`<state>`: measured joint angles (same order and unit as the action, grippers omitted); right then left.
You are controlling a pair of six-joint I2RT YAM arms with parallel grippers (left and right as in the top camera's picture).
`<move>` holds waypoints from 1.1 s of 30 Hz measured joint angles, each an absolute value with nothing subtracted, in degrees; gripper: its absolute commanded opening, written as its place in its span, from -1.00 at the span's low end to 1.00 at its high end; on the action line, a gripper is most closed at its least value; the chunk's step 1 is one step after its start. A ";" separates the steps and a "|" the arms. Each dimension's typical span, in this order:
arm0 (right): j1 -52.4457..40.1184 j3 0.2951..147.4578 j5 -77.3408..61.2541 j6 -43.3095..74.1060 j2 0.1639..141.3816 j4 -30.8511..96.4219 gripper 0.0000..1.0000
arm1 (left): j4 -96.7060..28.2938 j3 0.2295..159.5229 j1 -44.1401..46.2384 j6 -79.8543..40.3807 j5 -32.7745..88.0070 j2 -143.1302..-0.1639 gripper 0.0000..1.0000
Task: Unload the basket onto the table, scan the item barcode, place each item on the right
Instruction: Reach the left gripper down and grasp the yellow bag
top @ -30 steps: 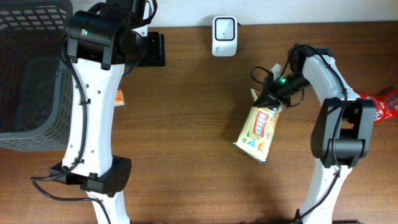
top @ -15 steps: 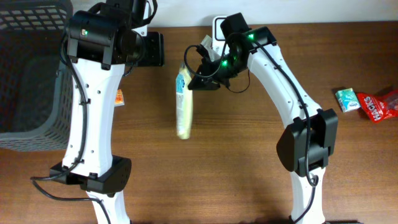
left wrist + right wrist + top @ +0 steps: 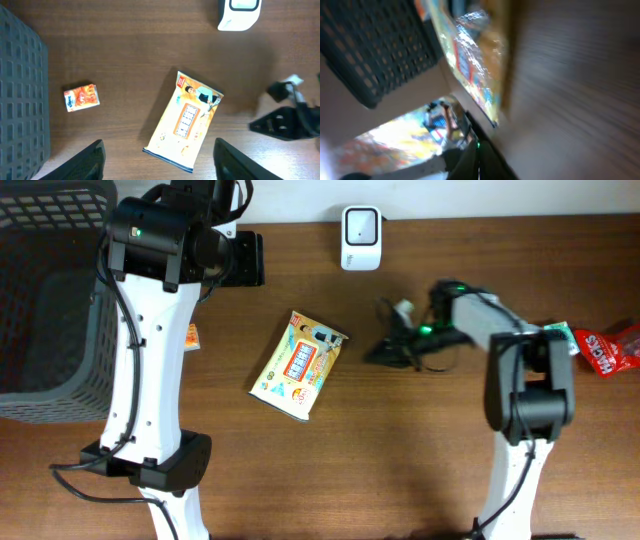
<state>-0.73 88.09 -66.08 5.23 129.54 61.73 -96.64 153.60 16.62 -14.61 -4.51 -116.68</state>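
Basket (image 3: 45, 300) is occupying the left edge of the table (image 3: 400, 460), and a small orange carton (image 3: 81, 96) is lying just beside its wall; from overhead the left arm (image 3: 150, 360) is covering most of that carton. At the far right edge a green packet (image 3: 557, 338) and a red packet (image 3: 608, 352) are lying side by side, well apart from the middle. The scanner (image 3: 360, 225) is standing at the back edge. The snack packet (image 3: 298, 366) is lying flat between the two arms, turned on a diagonal with its printed face up, in front of the scanner and to its left; only bare wood is separating them. The left gripper (image 3: 159, 150) is hovering above the packet with fingers spread wide, touching nothing. The right gripper (image 3: 392, 348) is sitting low to the packet's right, jaws pressed together, pinching nothing, apart from it. Materials: the basket is showing rigid dark square mesh and the table brown wood grain. The scanner is showing as a smooth white rounded block, the packet as a glossy, crinkled rectangular pouch in yellow and orange. The right wrist view is blurring finer detail.
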 measured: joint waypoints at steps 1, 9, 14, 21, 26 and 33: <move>0.80 88.20 -64.58 3.95 129.47 64.05 -0.85 | -96.66 153.49 16.62 -14.57 -4.49 -116.68 0.50; 2.17 90.96 -48.84 0.12 127.57 71.02 0.25 | -94.02 140.22 16.62 -14.15 -4.43 -116.46 0.99; 0.60 91.42 -47.40 -0.60 126.80 70.98 0.26 | -86.76 122.37 15.90 -10.31 0.58 -117.01 0.99; 0.38 91.42 -47.18 -1.78 126.80 70.63 0.26 | -74.70 99.50 7.31 -0.43 16.12 -117.34 0.98; 0.38 91.44 -47.46 -1.96 126.80 69.87 0.27 | -67.48 90.00 5.78 4.19 21.71 -117.34 0.99; 0.38 91.46 -47.64 -1.98 126.80 69.78 0.27 | -55.92 80.18 6.31 5.65 27.33 -117.34 0.95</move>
